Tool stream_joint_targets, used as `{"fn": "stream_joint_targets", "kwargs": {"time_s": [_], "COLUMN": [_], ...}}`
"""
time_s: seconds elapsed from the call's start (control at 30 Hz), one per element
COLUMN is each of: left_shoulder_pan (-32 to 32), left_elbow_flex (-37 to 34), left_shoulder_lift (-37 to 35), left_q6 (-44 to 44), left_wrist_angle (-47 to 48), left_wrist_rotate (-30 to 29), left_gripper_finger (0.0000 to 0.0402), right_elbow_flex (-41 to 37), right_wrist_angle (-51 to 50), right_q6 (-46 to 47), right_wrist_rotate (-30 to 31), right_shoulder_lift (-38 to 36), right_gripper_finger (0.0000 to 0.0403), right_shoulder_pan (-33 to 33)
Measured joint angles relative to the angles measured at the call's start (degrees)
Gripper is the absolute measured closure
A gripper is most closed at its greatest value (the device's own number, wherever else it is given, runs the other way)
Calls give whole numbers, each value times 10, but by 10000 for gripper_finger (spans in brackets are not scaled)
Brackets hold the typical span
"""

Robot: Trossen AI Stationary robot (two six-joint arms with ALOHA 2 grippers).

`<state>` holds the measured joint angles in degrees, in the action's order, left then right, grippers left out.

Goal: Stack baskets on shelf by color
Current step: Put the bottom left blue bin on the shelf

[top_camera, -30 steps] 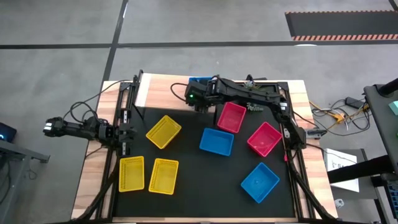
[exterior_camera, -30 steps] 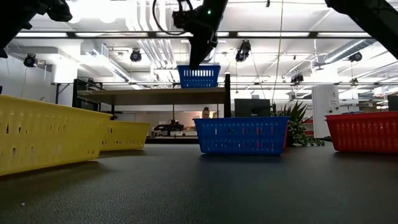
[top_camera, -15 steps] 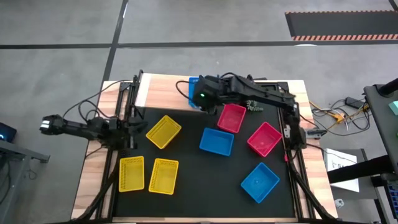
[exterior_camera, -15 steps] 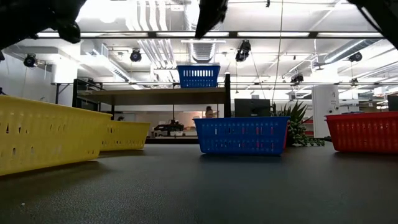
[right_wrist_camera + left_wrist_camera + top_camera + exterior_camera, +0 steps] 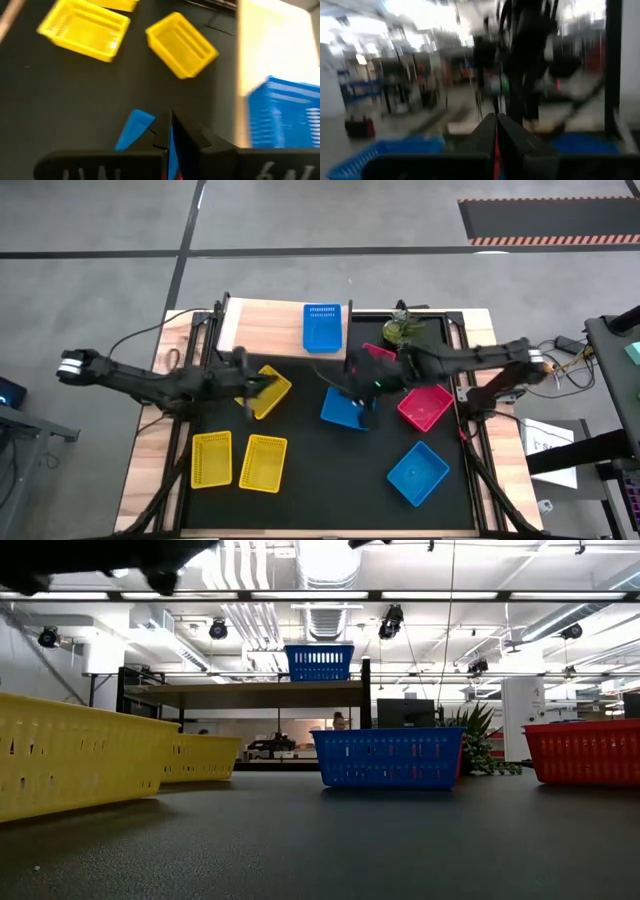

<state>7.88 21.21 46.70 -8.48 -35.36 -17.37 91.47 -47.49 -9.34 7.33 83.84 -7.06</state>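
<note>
One blue basket (image 5: 322,327) sits on the shelf (image 5: 262,328); the others lie on the desk (image 5: 320,480). Left jaws (image 5: 250,388) over a yellow basket (image 5: 268,392) and right jaws (image 5: 355,392) over a blue one are pressed together, empty.

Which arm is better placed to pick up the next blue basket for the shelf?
The right. Its hand hangs over the blue basket at mid-table, while the left hand is by a yellow basket. One blue basket already sits on the shelf, so stacking blue there looks likeliest.
</note>
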Motion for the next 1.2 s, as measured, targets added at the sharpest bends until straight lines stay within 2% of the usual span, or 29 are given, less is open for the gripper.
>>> {"fn": "stream_joint_targets", "kwargs": {"time_s": [0.2,0.4,0.57,0.73,0.87,0.97,1.2], "left_shoulder_pan": [0,-6,-28,-75,-113,-138,-219], "left_elbow_flex": [95,193,275,345,389,420,433], "left_shoulder_lift": [98,187,251,306,330,336,335], "left_q6": [53,67,67,66,62,56,-31], "left_wrist_angle": [125,232,328,449,555,649,628], "left_wrist_rotate": [-1,-10,-47,-52,-59,-89,-111], "left_gripper_finger": [402,402,402,402,402,402,402], "right_elbow_flex": [-229,-357,-403,-436,-459,-466,-467], "right_wrist_angle": [178,289,303,309,325,329,328], "right_q6": [-16,-33,-34,-33,-39,-42,-54], "right_wrist_rotate": [1,2,2,2,2,2,2], "right_shoulder_lift": [-115,-195,-247,-290,-308,-311,-303], "right_gripper_finger": [394,394,394,394,394,394,394], "right_shoulder_pan": [-49,-65,-65,-64,-64,-64,-64]}}
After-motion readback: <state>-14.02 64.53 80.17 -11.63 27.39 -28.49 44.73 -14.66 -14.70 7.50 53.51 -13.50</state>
